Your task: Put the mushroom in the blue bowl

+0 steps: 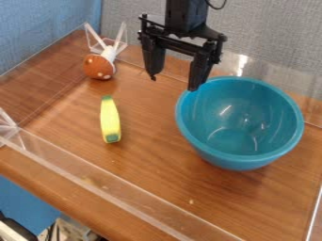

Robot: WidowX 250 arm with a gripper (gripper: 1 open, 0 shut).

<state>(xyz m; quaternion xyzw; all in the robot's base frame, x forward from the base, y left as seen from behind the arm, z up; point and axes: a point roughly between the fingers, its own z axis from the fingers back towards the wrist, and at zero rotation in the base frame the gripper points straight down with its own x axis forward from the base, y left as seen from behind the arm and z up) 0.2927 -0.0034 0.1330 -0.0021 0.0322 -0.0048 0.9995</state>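
The mushroom (98, 65) lies on its side near the back left of the wooden table, reddish-brown cap toward the front, pale stem pointing right. The blue bowl (239, 120) stands at the right, deep, glossy and with nothing inside. My gripper (178, 73) hangs from above between them, just past the bowl's back-left rim, fingers pointing down. Its jaws stand wide apart and hold nothing. The mushroom is well to the gripper's left.
A yellow elongated piece with a green tip (111, 120) lies on the table in front of the mushroom. Clear plastic walls (51, 155) edge the table. A white clip-like stand (105, 42) sits behind the mushroom.
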